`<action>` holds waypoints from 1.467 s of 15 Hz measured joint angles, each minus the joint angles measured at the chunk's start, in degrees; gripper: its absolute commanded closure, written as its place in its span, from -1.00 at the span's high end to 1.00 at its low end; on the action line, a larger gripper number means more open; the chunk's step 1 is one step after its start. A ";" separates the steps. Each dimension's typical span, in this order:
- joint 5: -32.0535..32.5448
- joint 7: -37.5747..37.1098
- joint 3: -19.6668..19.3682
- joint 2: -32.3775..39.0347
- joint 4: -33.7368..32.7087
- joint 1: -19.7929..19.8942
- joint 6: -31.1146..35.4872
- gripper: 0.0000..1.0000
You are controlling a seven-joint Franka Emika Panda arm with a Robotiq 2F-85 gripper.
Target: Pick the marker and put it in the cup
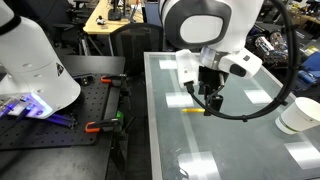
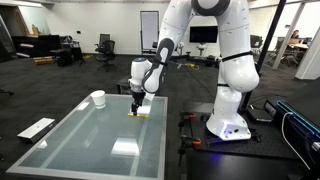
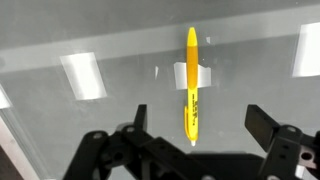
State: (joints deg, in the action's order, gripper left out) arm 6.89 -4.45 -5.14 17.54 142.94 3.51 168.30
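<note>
While the arm hangs over the bench, the entries stand as follows.

Bench: glass top, glossy, with pale patches of reflected light.
Marker: yellow, lying flat on the glass. In both exterior views it lies near the bench edge that runs beside the robot's base.
Cup: white, upright, by the bench corner on the side away from the base. It stands well apart from the marker.
Gripper: directly above the marker, low over the glass. It holds nothing.
Fingers: spread wide, one on each side of the marker's lower end, neither touching it.
Contact with glass: none.
Clamps: orange-handled, on the dark board beside the bench edge nearest the base.
</note>
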 measured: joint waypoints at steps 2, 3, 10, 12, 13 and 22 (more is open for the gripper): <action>0.00 0.03 0.00 1.14 -0.63 -0.25 0.30 1.00; 0.00 0.05 0.00 1.63 -0.95 -0.36 0.41 1.00; 0.00 0.14 -0.01 4.41 -3.11 -0.47 0.43 0.44; -0.01 0.21 -0.01 4.95 -3.53 -0.46 0.43 0.36; -0.03 0.29 -0.01 5.16 -3.71 -0.45 0.43 0.22; -0.13 0.81 -0.01 6.31 -4.73 -0.36 0.43 -0.99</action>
State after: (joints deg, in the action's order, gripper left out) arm 6.76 -3.64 -5.15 23.85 138.21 3.15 168.73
